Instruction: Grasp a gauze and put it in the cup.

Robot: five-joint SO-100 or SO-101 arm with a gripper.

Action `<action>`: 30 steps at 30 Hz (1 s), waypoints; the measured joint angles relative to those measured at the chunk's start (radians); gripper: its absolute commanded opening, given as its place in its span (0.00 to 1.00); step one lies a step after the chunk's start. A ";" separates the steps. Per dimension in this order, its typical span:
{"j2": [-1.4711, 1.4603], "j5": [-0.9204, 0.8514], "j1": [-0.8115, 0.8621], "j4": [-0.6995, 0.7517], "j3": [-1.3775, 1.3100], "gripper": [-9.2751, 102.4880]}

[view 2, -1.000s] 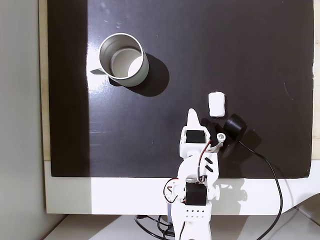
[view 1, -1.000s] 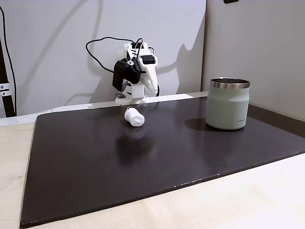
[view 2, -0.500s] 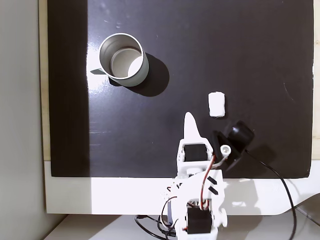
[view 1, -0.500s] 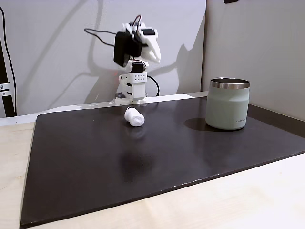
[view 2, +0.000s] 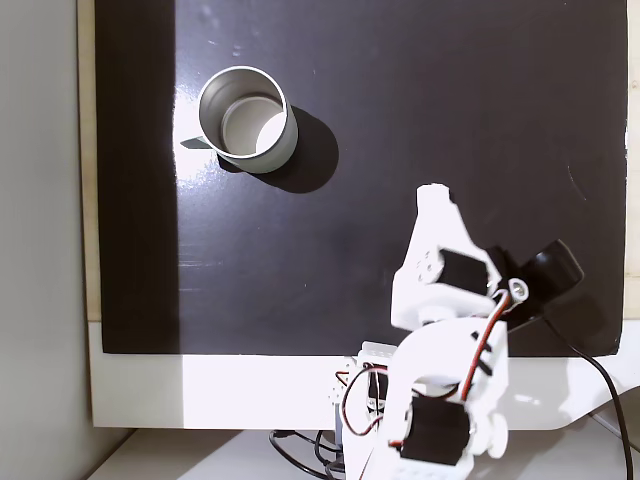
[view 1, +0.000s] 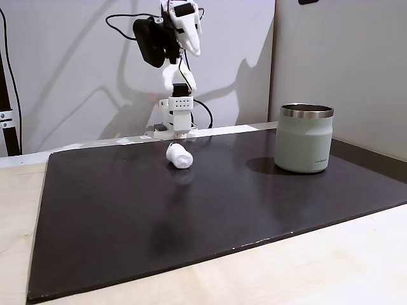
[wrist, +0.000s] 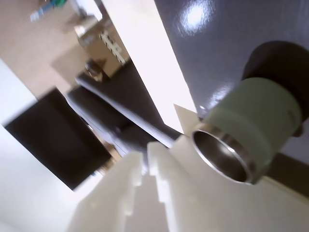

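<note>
Gauze on mat, far below jaws

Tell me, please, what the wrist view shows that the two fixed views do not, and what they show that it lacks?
Wrist view: the blurred room beyond the table's edge, with a cardboard box, and the shut gripper seen close. Fixed views: the gauze lying on the dark mat below the raised arm, and the arm's base. Shared: the cup, upright on the mat, its inside bare where visible.
</note>
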 measured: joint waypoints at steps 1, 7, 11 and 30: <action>-0.034 0.026 0.005 0.015 -0.028 0.09; -0.236 0.212 0.048 0.144 -0.199 0.10; -0.350 0.331 0.044 0.219 -0.291 0.10; -0.526 0.693 0.146 0.370 -0.413 0.29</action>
